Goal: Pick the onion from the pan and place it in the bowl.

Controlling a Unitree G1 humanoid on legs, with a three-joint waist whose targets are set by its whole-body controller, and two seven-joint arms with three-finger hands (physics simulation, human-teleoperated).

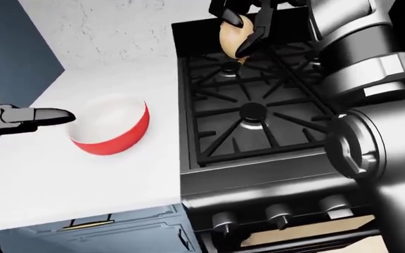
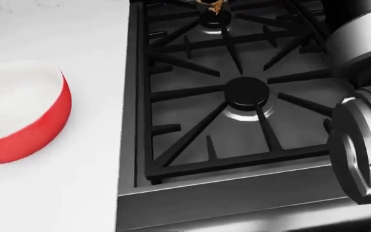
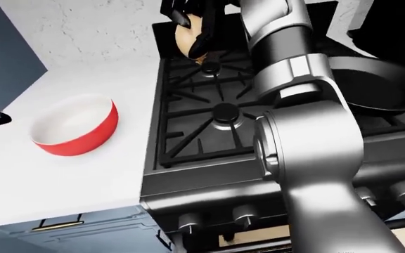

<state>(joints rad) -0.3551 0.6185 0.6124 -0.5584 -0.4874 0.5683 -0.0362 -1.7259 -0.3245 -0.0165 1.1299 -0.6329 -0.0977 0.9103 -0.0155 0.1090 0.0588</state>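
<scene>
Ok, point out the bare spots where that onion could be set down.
White counter is bare below the red, white-lined bowl and between it and the black gas stove. The bowl itself is empty. The grates below the onion held in the right hand are bare; the left hand crowds the bowl's left.

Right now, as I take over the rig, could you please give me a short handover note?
Right robot hand: shut on the onion, held in the air above the stove's upper left burner.
Left robot hand: empty, fingers extended, hovering just left of the bowl.
Bowl: red, empty, upright on the white counter.
Pan: empty, at the stove's right.
Done: onion lifted out of the pan.
Left: carry it left over the bowl and release.
</scene>
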